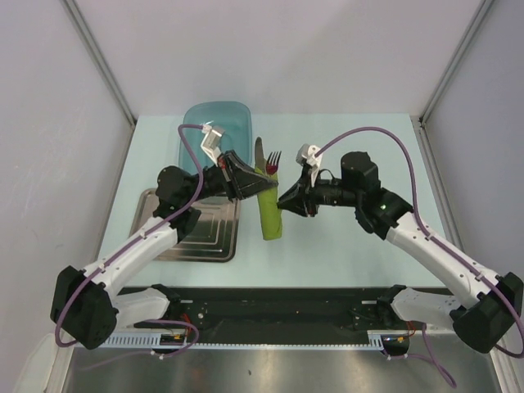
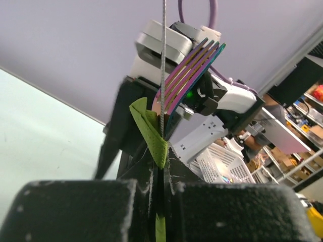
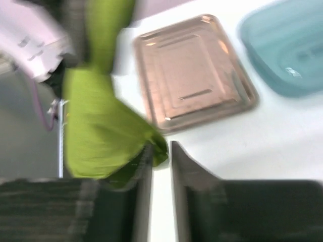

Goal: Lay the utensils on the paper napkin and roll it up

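One rolled paper napkin (image 1: 269,214) is held up just beside the steel tray (image 1: 205,237). My left gripper (image 1: 246,184) is clamping it tight so the roll holds, while my right gripper (image 1: 283,201) is standing slightly parted, just letting go of the napkin's edge. Beyond, the utensils (image 1: 273,161) are poking out its far end.

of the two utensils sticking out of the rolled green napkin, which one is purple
The fork: its tines are magenta-purple, while the knife left of it in the top view has a plain grey blade. Both poke from the napkin.
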`<move>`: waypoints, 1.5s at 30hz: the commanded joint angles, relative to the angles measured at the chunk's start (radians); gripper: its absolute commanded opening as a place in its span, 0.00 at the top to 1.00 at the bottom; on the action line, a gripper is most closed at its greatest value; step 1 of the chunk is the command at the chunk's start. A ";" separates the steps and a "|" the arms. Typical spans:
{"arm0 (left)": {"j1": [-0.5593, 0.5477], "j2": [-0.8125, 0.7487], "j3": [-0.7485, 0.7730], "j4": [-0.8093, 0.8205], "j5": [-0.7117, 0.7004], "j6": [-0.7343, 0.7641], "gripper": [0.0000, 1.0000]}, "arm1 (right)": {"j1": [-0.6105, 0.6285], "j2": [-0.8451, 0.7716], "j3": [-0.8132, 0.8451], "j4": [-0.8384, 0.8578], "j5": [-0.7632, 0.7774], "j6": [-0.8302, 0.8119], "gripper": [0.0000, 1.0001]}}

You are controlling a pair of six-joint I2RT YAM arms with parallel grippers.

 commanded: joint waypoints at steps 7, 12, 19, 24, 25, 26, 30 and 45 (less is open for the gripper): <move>0.121 -0.017 0.040 -0.157 -0.136 0.107 1.00 | -0.182 -0.009 0.177 -0.201 0.281 0.167 0.52; 0.148 -0.006 0.055 -0.251 -0.207 0.160 1.00 | -0.188 -0.016 0.249 -0.192 0.298 0.256 0.49; 0.151 -0.006 0.079 -0.288 -0.233 0.180 1.00 | -0.057 -0.007 0.238 -0.133 0.266 0.306 0.57; 0.151 -0.006 0.088 -0.269 -0.233 0.162 1.00 | -0.014 0.016 0.158 -0.055 0.235 0.342 0.47; 0.151 -0.009 0.089 -0.268 -0.230 0.161 1.00 | 0.000 0.017 0.149 -0.042 0.232 0.343 0.45; 0.151 -0.011 0.091 -0.268 -0.228 0.159 1.00 | 0.006 0.022 0.134 -0.028 0.227 0.349 0.44; 0.151 -0.014 0.088 -0.263 -0.222 0.154 1.00 | 0.022 0.051 0.123 0.029 0.203 0.366 0.39; 0.151 -0.020 0.074 -0.190 -0.181 0.099 1.00 | 0.028 0.143 0.091 0.157 0.055 0.441 0.34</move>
